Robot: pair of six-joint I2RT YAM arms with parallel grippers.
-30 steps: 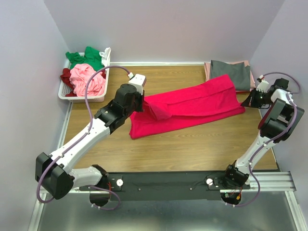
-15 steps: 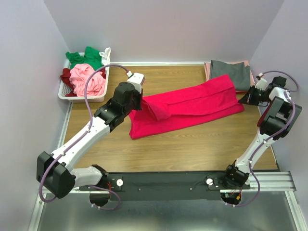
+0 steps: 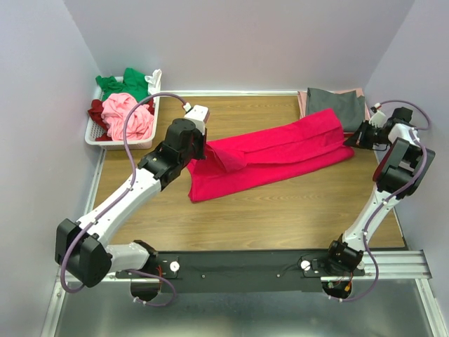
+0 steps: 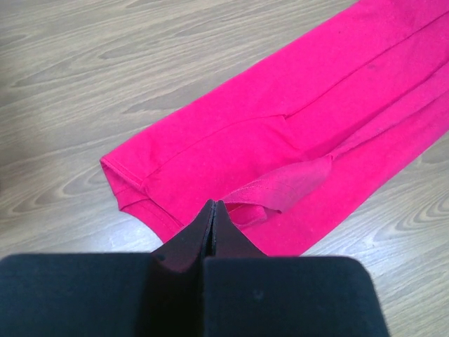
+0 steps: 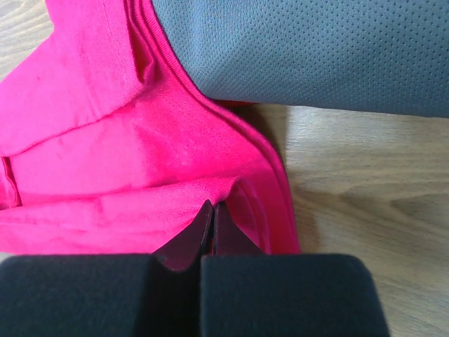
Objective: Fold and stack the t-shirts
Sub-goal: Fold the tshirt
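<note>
The crimson-pink t-shirt (image 3: 280, 151) lies as a long band, folded lengthways, across the wooden table (image 3: 280, 217). My left gripper (image 3: 198, 151) is shut on a fold at its left end; in the left wrist view the gripper (image 4: 212, 205) pinches a thin edge of the t-shirt (image 4: 295, 119) at the jaw tips. My right gripper (image 3: 353, 138) is shut on the right end; the right wrist view has the gripper (image 5: 212, 205) pulling the cloth (image 5: 105, 161) into a small peak. The shirt's far right edge touches a folded grey t-shirt (image 5: 316, 49).
The grey t-shirt (image 3: 337, 105) lies on a dusty pink one (image 3: 302, 104) at the back right corner. A white slatted basket (image 3: 95, 137) at the back left holds green (image 3: 126, 84), light pink (image 3: 126, 116) and maroon (image 3: 96, 112) tees. Walls close in the left, right and back.
My right gripper has moved a little back and leftward with the shirt's end, nearer the grey stack. My left gripper has stayed almost in place. Both stay shut.
</note>
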